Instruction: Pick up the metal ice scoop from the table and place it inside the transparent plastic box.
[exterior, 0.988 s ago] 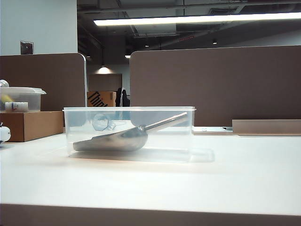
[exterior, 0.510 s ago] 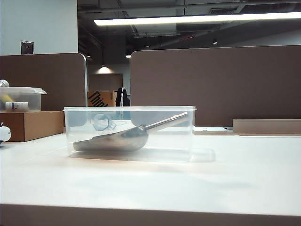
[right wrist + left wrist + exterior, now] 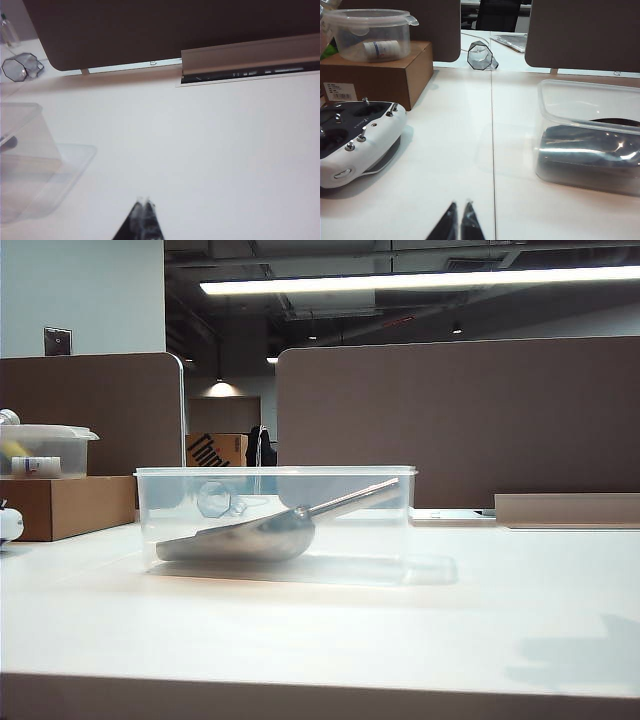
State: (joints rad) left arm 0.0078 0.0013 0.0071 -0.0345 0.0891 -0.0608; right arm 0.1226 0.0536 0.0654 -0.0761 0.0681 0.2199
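Note:
The metal ice scoop lies inside the transparent plastic box on the white table. Its trough rests on the box floor and its handle slopes up toward the right rim. In the left wrist view the scoop shows dark through the box wall. My left gripper hovers low over bare table, shut and empty, well short of the box. My right gripper is shut and empty over bare table, off the box's corner. Neither gripper appears in the exterior view.
A white remote controller lies near the left gripper. Behind it a brown cardboard box carries a small lidded tub. A faceted glass stands at the back. A clear lid lies beside the box. Brown dividers line the far edge.
A shadow has slid across the table to the lower right of the exterior view and darkened. The scoop and the box have not moved.

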